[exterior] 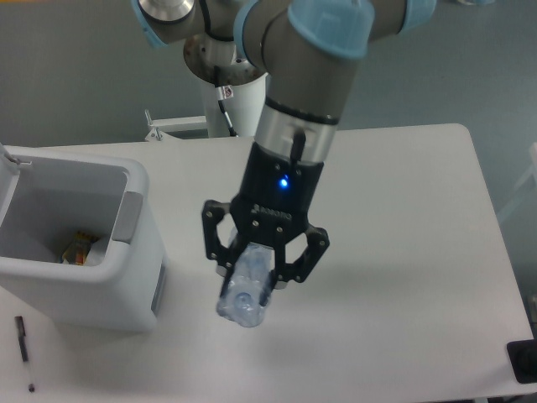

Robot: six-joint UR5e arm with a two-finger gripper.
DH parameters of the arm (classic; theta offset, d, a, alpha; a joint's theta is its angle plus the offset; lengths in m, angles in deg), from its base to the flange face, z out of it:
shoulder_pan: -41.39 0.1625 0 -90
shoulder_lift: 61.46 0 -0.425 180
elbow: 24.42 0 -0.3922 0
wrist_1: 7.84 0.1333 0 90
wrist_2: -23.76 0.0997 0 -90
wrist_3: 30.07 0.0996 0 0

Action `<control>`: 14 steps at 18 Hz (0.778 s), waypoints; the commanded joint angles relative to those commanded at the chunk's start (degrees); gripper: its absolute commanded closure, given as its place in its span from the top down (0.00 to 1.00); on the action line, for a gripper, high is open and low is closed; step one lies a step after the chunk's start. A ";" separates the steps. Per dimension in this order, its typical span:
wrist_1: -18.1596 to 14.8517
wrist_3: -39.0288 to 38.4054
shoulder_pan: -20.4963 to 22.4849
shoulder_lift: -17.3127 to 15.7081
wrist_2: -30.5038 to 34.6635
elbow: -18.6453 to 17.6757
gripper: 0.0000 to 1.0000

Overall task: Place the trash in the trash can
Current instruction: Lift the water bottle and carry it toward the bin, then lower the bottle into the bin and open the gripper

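We have the claw (257, 270) clenched on the bottle (246, 290), held above the table (419, 210), right of the bin (126, 277). Risk: thin slick plastic slips out, or bottle clips the rim.

Even overhead light, soft shadows, slight blur.

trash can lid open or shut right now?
Open. The trash can shows its bare inner walls from above, with some litter visible at the bottom. The lid itself is mostly out of frame.
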 joint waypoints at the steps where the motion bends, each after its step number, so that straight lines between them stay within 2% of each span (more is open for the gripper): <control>1: 0.26 0.00 -0.17 0.00 -1.15 0.00 0.44; 6: 2.81 -0.70 -2.28 -0.17 -4.76 0.00 0.44; 11: 4.13 -5.61 -3.69 -0.87 -5.55 0.00 0.44; 14: 4.49 -8.87 -3.78 -1.14 -9.24 -0.09 0.44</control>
